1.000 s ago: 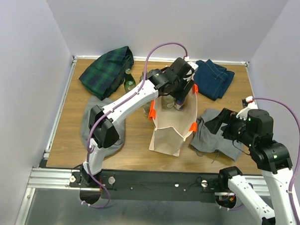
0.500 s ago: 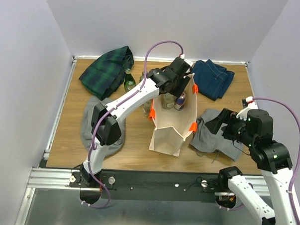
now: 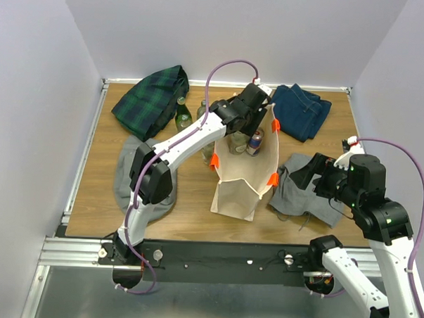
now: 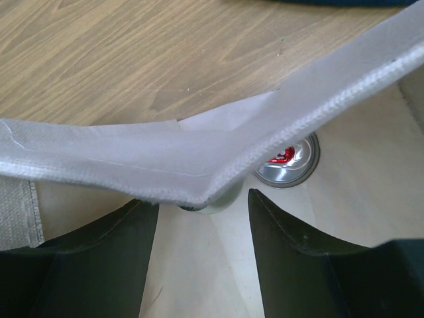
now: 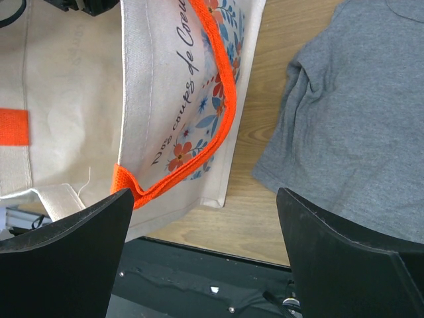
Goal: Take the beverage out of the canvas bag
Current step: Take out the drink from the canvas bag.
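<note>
Beige bag (image 3: 243, 178) rim crosses my left gripper (image 4: 202, 202); its parted fingers have narrowed, apparently not yet gripping.

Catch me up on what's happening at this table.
The left gripper is poised at the open top of the canvas bag, jaws apart, right at the rim. Inside the bag below it sits a can with a red top. Nothing is gripped yet. The right gripper hangs open beside the bag, near a grey cloth, and holds nothing.
</note>
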